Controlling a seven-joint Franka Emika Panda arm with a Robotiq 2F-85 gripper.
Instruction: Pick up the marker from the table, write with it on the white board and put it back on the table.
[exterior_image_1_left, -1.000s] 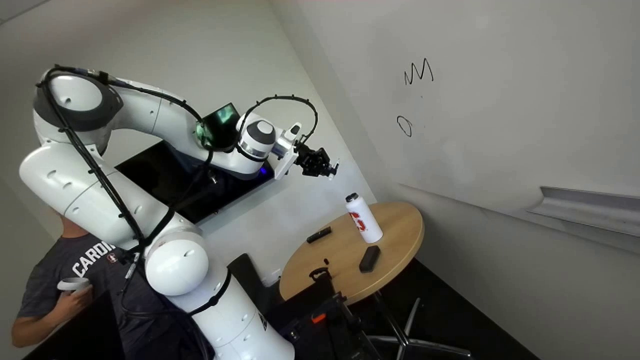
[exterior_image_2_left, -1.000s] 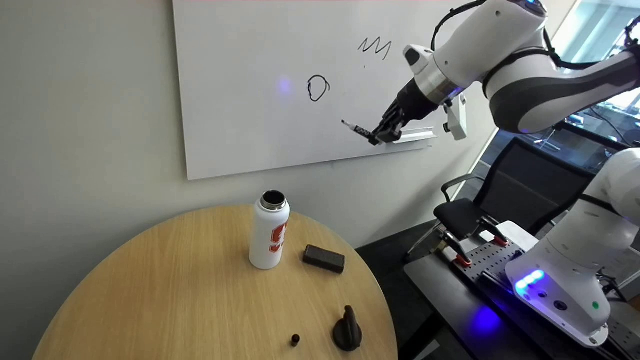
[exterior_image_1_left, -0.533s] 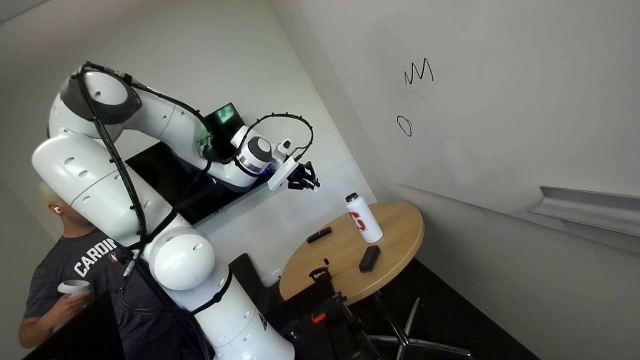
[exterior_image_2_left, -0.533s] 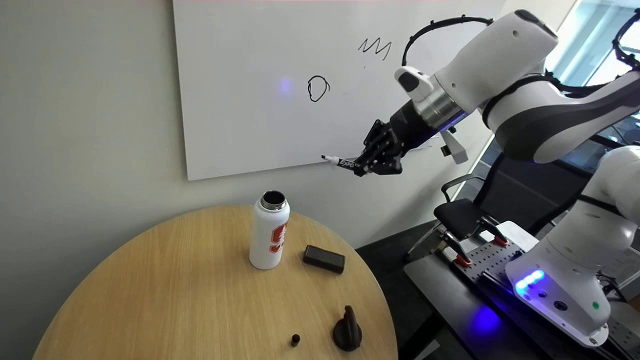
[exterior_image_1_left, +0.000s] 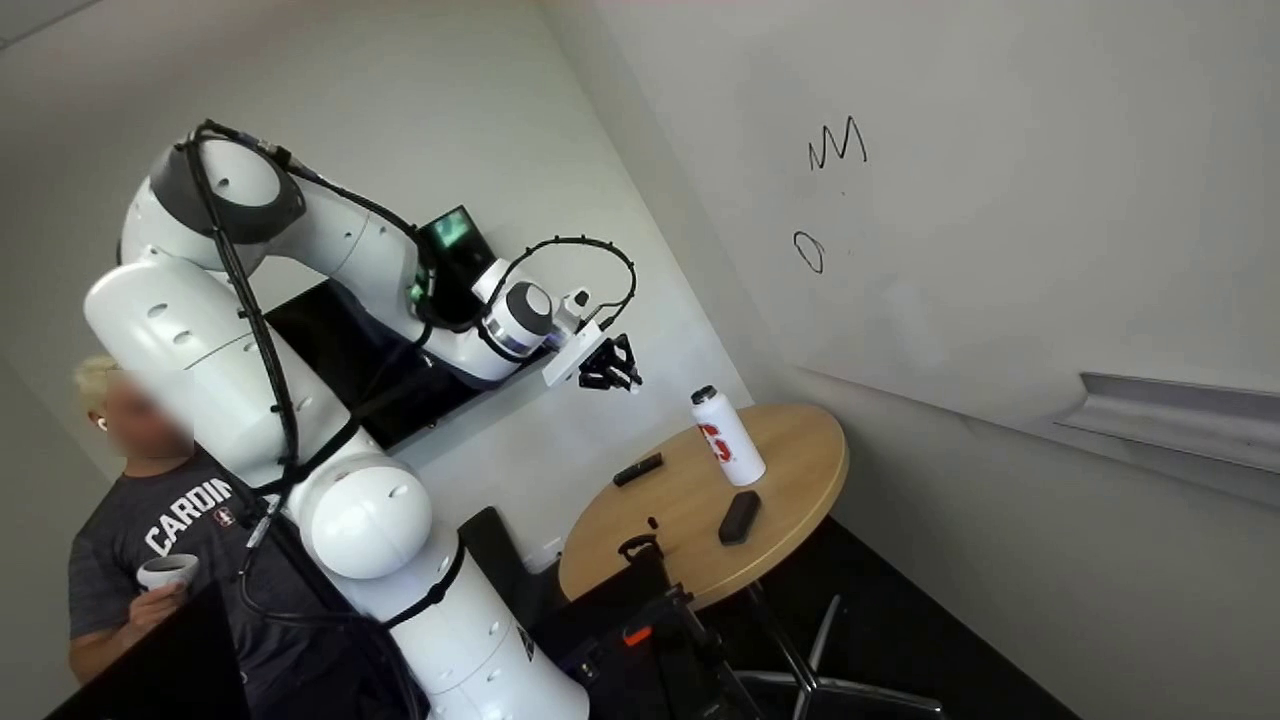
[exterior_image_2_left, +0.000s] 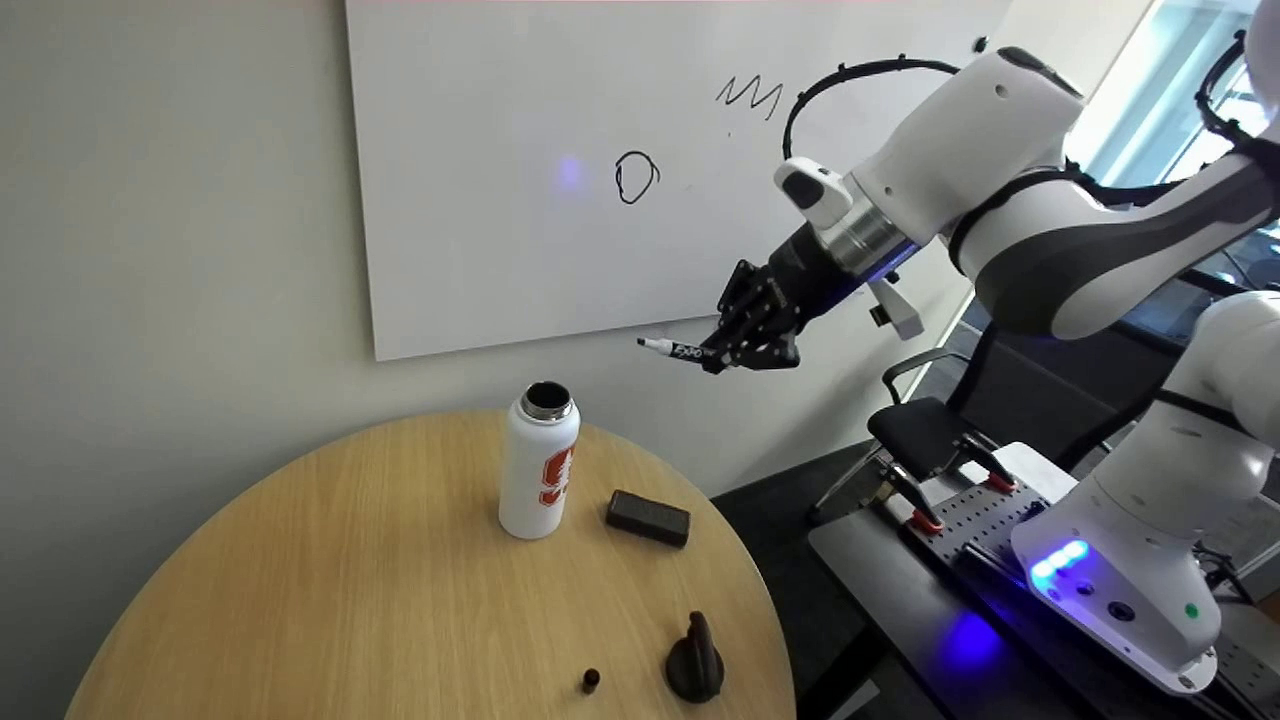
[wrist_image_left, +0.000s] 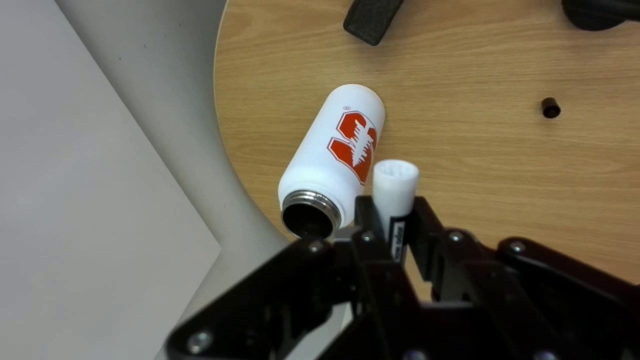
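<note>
Wrist view: the claw grasps the marker, jaws pressed on two sides of it.

In an exterior view the marker juts from the claw in midair, nearly level, its dark tip pointing away, apart from table and board. Lower down, a white bottle with a red logo stands upright on the table; a dark block lies near it. Close to the table's rim sits a black piece with a raised handle, and near that is a small dark cylinder. The board bears a zigzag and an oval, shown in both exterior views. Farther out, in an exterior view, the arm partly hides a dark screen and a person holding a white object.
</note>
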